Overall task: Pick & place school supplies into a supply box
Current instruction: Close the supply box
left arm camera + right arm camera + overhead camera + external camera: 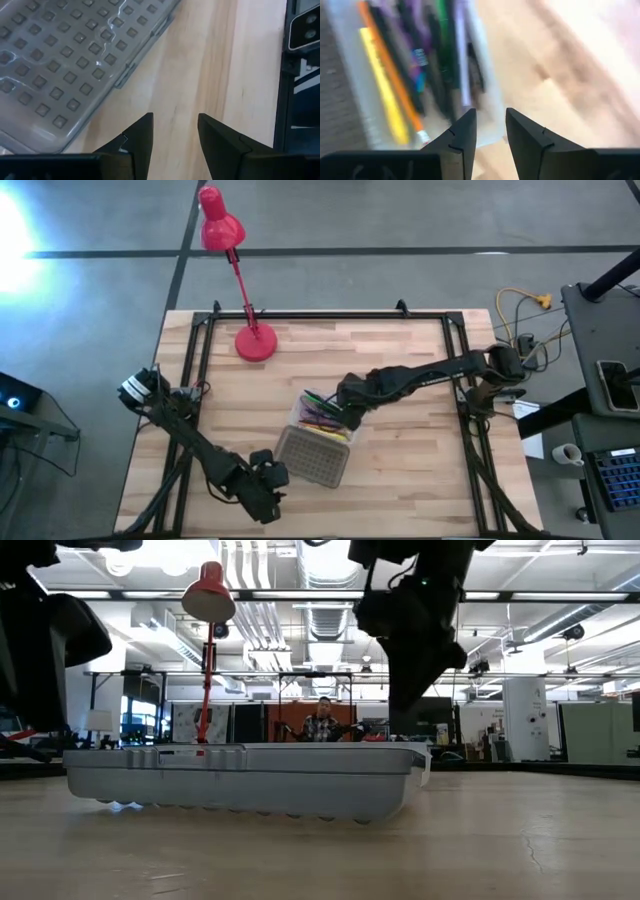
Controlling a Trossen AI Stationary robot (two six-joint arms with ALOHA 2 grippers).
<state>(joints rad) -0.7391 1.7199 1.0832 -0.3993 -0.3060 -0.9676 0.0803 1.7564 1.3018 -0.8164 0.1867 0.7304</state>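
The supply box (314,438) lies open on the wooden table. Its grey gridded lid (311,458) is folded out flat toward the near edge, and its translucent tray (322,414) holds the supplies. In the right wrist view I see a yellow pencil (382,90), an orange pencil (395,80), purple sticks, a green marker (441,20) and dark pens lying lengthwise in the tray. I cannot make out the scissors. My right gripper (491,117) is open, raised above the tray's right end (347,408). My left gripper (175,120) is open over bare wood beside the lid's edge (125,75), near the table's near edge (268,480).
A red desk lamp (255,342) stands by its round base at the far left of the table, its head leaning past the far edge. Black frame rails (200,370) run along the left, right and far sides. Bare wood (410,450) lies right of the box.
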